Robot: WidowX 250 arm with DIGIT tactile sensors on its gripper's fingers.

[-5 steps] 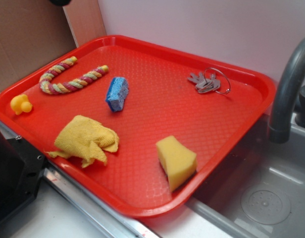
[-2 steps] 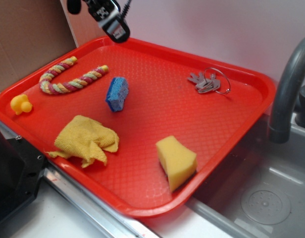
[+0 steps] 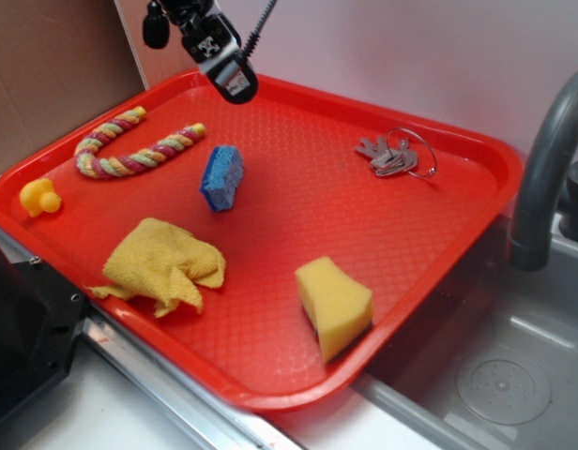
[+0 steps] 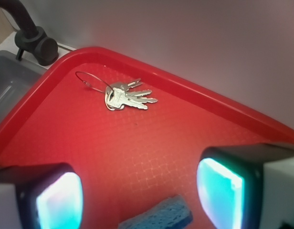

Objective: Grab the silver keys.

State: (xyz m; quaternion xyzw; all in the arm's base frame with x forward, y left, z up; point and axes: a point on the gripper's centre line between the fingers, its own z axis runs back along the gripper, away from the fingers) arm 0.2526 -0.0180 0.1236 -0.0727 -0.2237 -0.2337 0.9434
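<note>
My gripper (image 3: 225, 73) hung above the far-left corner of the red tray (image 3: 270, 398), jaws spread wide and holding nothing; the wrist view showed both pads (image 4: 219, 192) well apart with the blue sponge's end showing low between them.

The silver keys (image 3: 390, 157) lay flat near the tray's far-right rim, well apart from me. In the wrist view the silver keys (image 4: 127, 98) were fanned out, blades pointing along the back rim, with the thin wire ring (image 4: 93, 82) looping off toward the sink side. Nothing touched them, and the tray floor around them was bare.

The blue sponge (image 3: 221, 176) sat between me and the middle of the tray, and showed at the bottom edge of the wrist view. Rope toy (image 3: 131, 144), rubber duck (image 3: 39, 198), yellow cloth (image 3: 163, 262) and yellow sponge (image 3: 334, 304) were all on the near or left side, out of the path. Faucet (image 3: 544, 169) stood just past the tray's right rim.

My read on the step: approach, not yet over the target. I'd travel across at height, clear the blue sponge, and centre the jaws over the thick cluster at the key heads, not the wire. Keys are thin and flat, so I'd go right down to the tray floor and close across the stack's narrow width. Risk: pads skating over the metal, or snagging only the ring.
</note>
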